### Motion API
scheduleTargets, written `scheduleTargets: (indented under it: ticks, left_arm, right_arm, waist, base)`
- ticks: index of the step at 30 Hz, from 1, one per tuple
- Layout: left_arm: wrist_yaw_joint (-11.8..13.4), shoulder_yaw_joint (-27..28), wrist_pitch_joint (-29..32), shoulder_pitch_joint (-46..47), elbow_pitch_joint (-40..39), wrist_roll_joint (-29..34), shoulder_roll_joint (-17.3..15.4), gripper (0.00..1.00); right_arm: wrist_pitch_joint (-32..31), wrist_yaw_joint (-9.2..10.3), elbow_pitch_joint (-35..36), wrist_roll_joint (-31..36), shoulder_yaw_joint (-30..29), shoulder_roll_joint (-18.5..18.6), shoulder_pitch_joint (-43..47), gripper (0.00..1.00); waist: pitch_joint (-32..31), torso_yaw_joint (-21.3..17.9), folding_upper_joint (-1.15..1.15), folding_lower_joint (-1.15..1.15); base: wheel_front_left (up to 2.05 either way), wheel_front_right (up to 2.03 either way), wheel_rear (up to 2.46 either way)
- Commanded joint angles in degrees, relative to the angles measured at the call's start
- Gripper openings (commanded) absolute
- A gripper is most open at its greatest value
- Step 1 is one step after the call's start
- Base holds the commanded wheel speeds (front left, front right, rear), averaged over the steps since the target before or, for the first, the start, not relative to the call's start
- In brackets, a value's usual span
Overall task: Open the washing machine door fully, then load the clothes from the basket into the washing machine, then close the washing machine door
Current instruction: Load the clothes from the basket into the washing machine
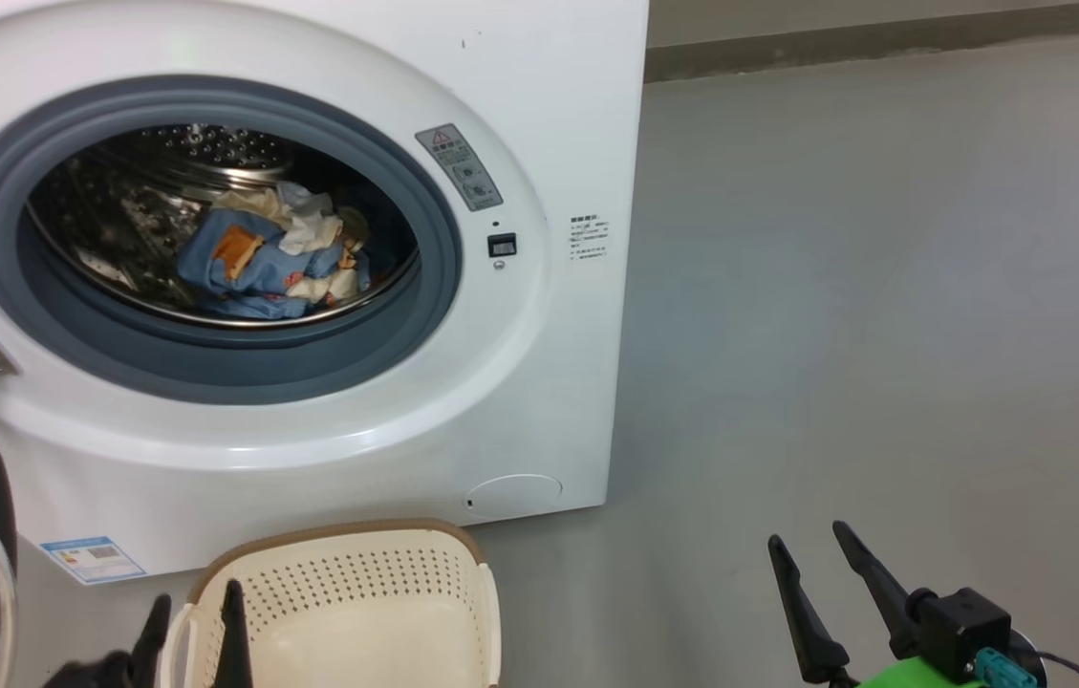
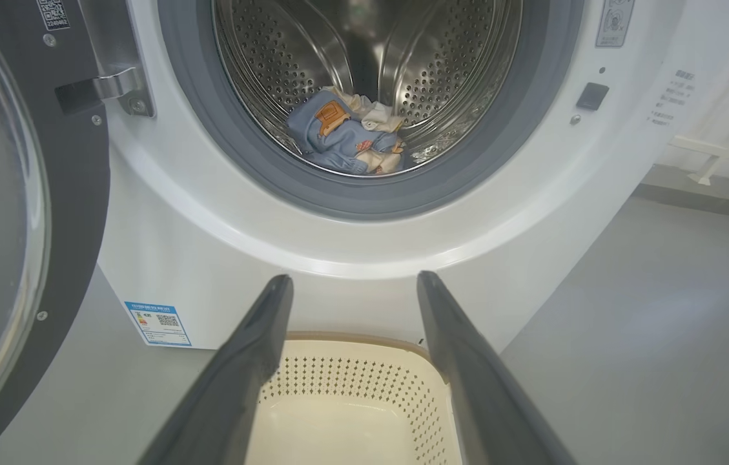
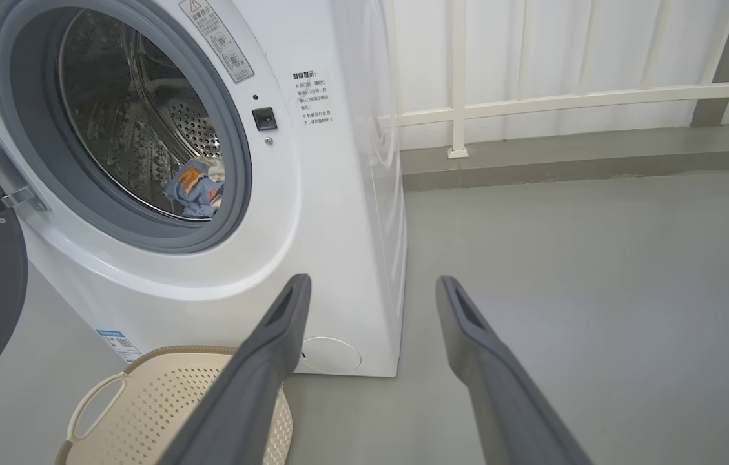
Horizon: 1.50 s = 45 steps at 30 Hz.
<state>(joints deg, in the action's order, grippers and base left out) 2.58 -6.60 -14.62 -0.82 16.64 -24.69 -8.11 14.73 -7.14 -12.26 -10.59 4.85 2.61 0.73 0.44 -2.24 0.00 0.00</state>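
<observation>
Labels: blue label (image 1: 92,559) w/ QR code at btm left of the washing machine (image 1: 539,115) front, print too small to read. Grey warning sticker (image 1: 459,167) w/ red triangle, just right of the opening; only pictograms make out. Further right a printed text block (image 1: 589,237), non-Latin script, can't read. QR sticker (image 2: 53,13) on the dark inner frame of the washing machine door (image 2: 73,194).

Door is swung open to the left on a metal hinge (image 2: 112,84). Black latch slot (image 1: 502,245) is right of the grey gasket (image 1: 214,368). Round cap (image 1: 512,497) is low on the front, right side.

The clothes (image 1: 262,263): blue bundle w/ orange & white patches, lying at btm of the steel drum (image 2: 441,58).

The basket (image 1: 357,583), cream w/ brown rim, is on the floor just in front of the machine, below the opening, btwn left gripper & machine front.

The left gripper (image 1: 197,594) has fingers spread, holding nothing, by the basket's near-left edge. The right gripper (image 1: 807,533) is likewise spread & empty, well right of the basket over the floor.

Floor (image 1: 883,287) is smooth grey. White rail (image 3: 564,100) runs along the far wall, right of the machine.
</observation>
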Motion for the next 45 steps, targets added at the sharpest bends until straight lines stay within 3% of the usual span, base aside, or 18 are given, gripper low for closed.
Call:
scheduleTargets:
  ticks: [1,13,45]
  left_arm:
    - [-0.10,2.83,-0.38,-0.26,-2.64,1.35,-0.62,1.00]
    - [-1.68,7.62,-0.38,-6.53,-7.80,4.25,2.06,1.00]
    - [-6.31,12.02,-0.38,-6.08,-4.90,9.51,4.85,1.00]
  right_arm:
    - [0.27,-0.35,1.29,0.66,1.29,0.27,0.07,1.00]
    - [0.27,-0.35,1.26,1.18,0.92,0.27,0.51,1.00]
    - [0.27,-0.35,-1.04,0.15,2.50,1.28,-0.43,1.00]
  waist:
    - [-0.54,0.49,0.00,0.00]
    - [-2.29,0.60,0.00,0.00]
    - [-5.83,1.25,0.00,0.00]
  base:
    - [0.00,0.00,0.00]
    - [0.00,0.00,0.00]
    - [0.00,0.00,0.00]
